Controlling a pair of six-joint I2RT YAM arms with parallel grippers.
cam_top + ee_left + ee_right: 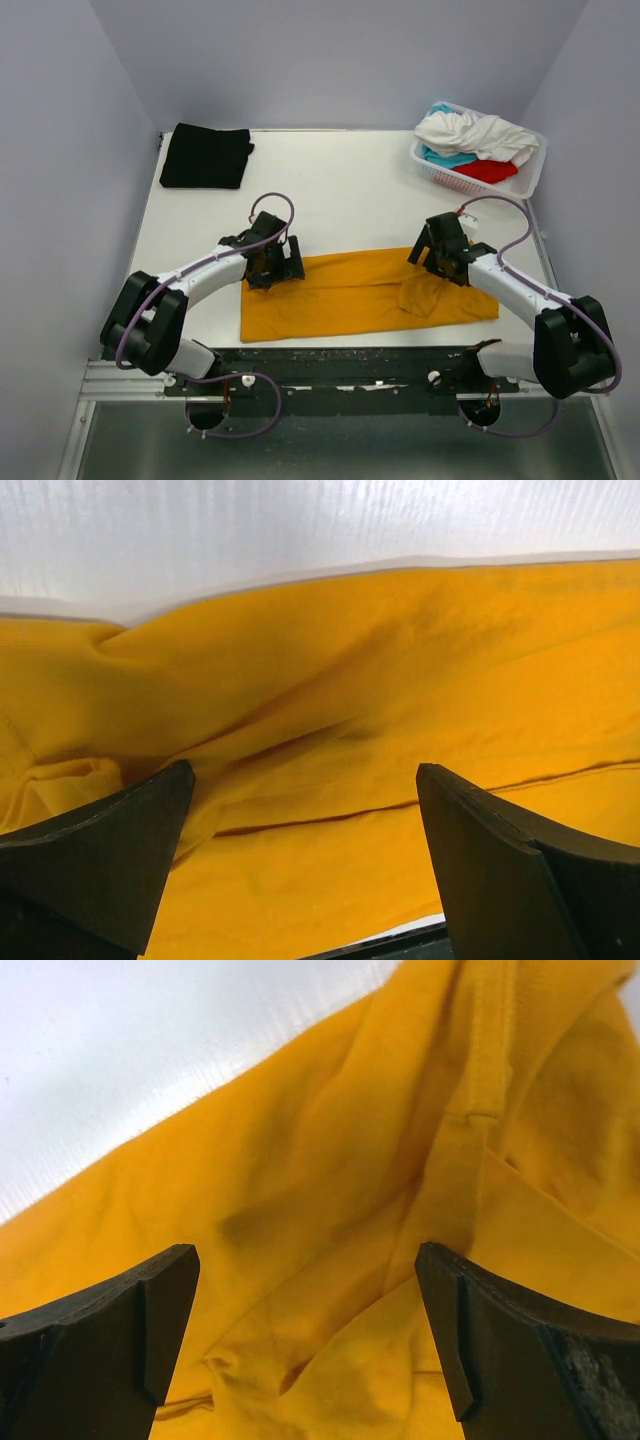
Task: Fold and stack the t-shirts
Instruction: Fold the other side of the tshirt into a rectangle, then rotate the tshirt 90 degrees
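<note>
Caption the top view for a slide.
Open left hand and open right hand over the mustard shirt; black shirt and basket beyond.

the mustard-orange t-shirt (360, 292) lies in a long folded band across the near side, rumpled towards its right end. the black t-shirt (205, 156) sits folded at the far left. a white t-shirt (475, 130), a teal t-shirt (445, 157) and a red t-shirt (487, 171) lie crumpled together at the far right.

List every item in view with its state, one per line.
mustard-orange t-shirt: lying on the table as a long band, bunched near its right end
black t-shirt: folded, far left corner
basket: full
white t-shirt: crumpled in the basket
teal t-shirt: crumpled, under the white one
red t-shirt: crumpled in the basket
left gripper: open
right gripper: open
</note>
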